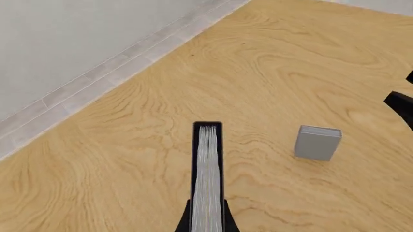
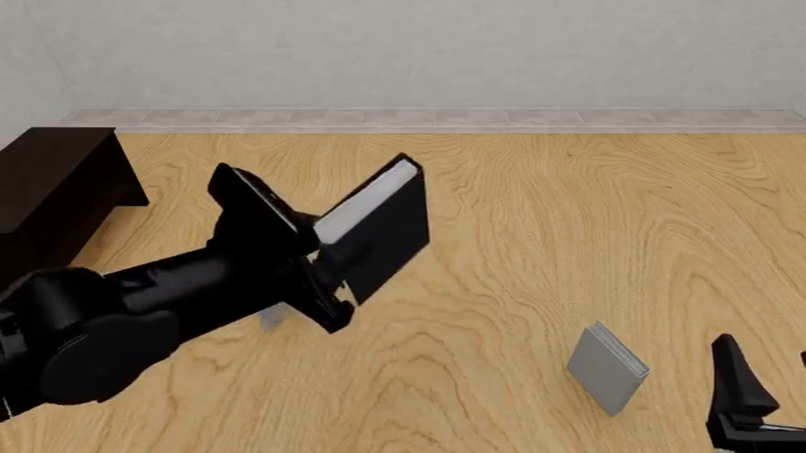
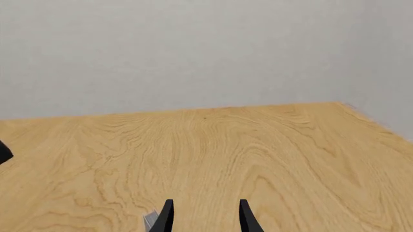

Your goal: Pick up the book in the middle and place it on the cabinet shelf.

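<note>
Left tool (image 2: 330,276) clamped on the book (image 2: 374,228), a thick hardcover slab with smooth black covers and white page edges, held clear above the light wood-grain tabletop (image 2: 529,236); long axis tilted, upper end pointing up and away to the right. Blocky near-black cabinet shelf (image 2: 57,179) at far left, well apart. Right tool (image 3: 205,217) fingers apart, holding nothing, near a small grey book (image 2: 607,367).

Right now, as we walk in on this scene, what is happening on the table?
The left gripper holds the thick black hardcover book with white page edges lifted above the light wooden table. The low, very dark brown cabinet stands at the table's left edge, with nothing on its visible top. The right gripper is open and idle near a small grey book.
</note>
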Available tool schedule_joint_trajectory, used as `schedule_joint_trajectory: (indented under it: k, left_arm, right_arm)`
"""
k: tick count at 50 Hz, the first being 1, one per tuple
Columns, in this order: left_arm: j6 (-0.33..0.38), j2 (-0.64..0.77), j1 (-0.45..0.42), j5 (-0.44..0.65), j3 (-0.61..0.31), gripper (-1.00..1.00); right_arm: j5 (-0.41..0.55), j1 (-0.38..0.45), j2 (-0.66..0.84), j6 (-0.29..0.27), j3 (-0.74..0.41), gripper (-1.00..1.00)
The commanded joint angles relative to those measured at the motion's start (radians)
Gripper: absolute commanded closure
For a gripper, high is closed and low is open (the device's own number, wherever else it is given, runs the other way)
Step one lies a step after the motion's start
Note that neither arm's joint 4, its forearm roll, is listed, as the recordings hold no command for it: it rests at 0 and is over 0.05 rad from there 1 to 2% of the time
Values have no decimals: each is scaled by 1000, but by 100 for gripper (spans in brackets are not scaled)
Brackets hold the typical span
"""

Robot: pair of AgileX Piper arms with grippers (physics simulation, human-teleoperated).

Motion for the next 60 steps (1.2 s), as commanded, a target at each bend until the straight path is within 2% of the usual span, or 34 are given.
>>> schedule_joint_trajectory:
  k: [1,13,18,20,27,29,30,34,37,45,47,49,53,60]
  left_arm:
    - [44,-116,7,90,-44,100]
    - [77,-181,35,143,-58,100]
    - [111,-223,72,170,-77,100]
    - [136,-243,101,194,-105,100]
    - [154,-261,146,252,-177,100]
    - [167,-258,166,270,-200,100]
    - [196,-255,184,273,-201,100]
    - [205,-252,219,294,-233,100]
    - [283,-233,277,287,-216,100]
    - [353,-189,365,289,-261,100]
    - [327,-160,399,298,-292,100]
    - [331,-129,427,291,-313,100]
    - [414,-70,483,267,-314,100]
    - [455,16,556,280,-400,100]
  right_arm:
    - [-36,6,32,-20,0,-100]
    - [-47,15,43,-21,0,-100]
    - [22,20,-26,-22,0,-100]
    - [54,22,-58,-22,0,-100]
    - [56,25,-60,-18,0,-100]
    - [56,26,-60,-18,0,-100]
    - [56,26,-60,-18,0,-100]
    - [56,27,-60,-18,0,-100]
    - [56,29,-60,-18,0,-100]
    - [56,32,-61,-18,0,-100]
    - [55,33,-61,-16,0,-100]
    - [56,35,-61,-16,0,-100]
    - [55,37,-61,-16,0,-100]
    - [56,37,-61,-17,0,-100]
